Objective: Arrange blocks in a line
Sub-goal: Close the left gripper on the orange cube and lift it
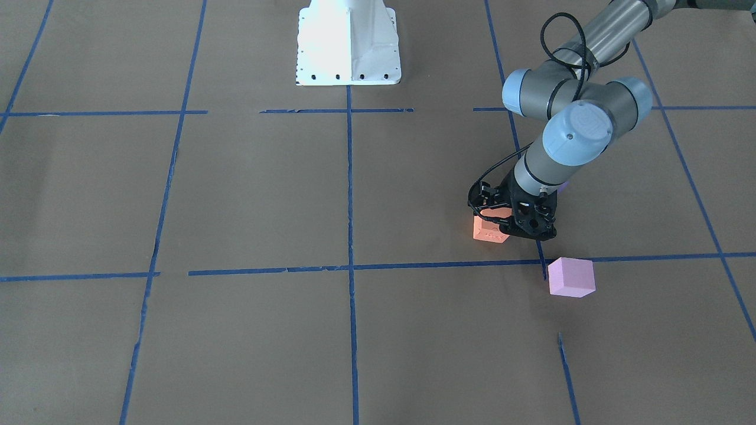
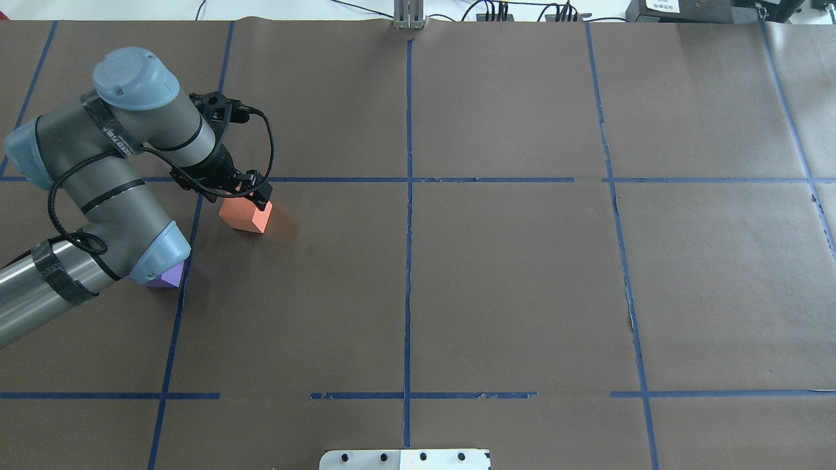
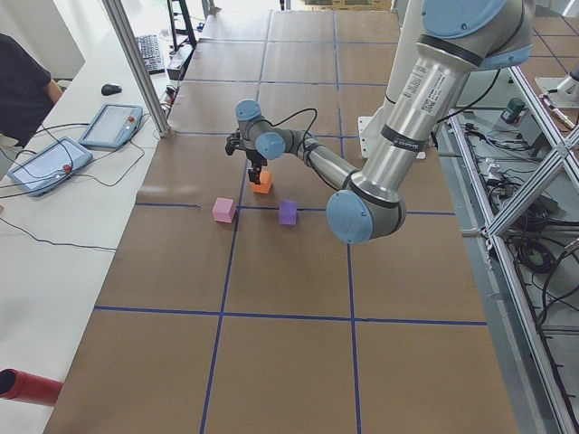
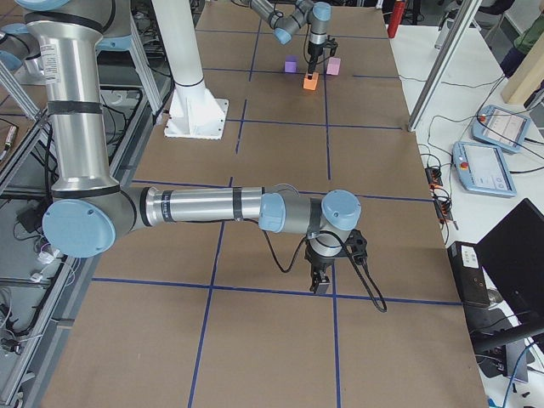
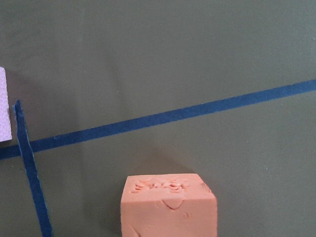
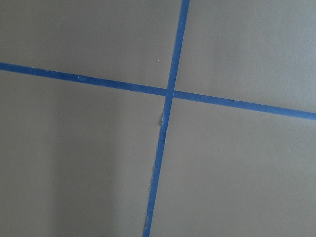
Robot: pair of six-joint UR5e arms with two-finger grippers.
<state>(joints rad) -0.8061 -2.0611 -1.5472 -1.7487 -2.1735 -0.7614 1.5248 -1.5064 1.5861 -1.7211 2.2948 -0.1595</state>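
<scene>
1. The left gripper (image 2: 247, 194) is just above the orange block (image 2: 245, 217), fingers wide open. In your overhead view it reads as hovering over the block.
2. The orange block sits at table height on the brown paper (image 2: 509, 274), turned at an angle to the blue tape grid (image 1: 349, 267). Its underside touches the paper.
3. In the front-facing view the orange block is just on the robot's side of the cross tape line. Your left wrist camera shows it at bottom centre, with dents in its top edge.
4. The pink block (image 1: 570, 277) rests on the paper near the orange one, not touching it. It lies on the operators' side of that tape line, right beside a short tape strip (image 1: 543, 260).
5. The purple block (image 2: 164, 279) is on the paper, mostly hidden under the left arm's elbow joint (image 2: 157, 251) in the overhead view. Check the left side view: it sits apart from both other blocks.
6. In that side view pink and purple are roughly level with each other. Orange is set back from the gap between them, so the three are not in a line.
7. The right gripper (image 4: 321, 282) hangs low over a tape crossing, well apart from the blocks. It shows only in the right side view, so you can't tell its jaw state.
</scene>
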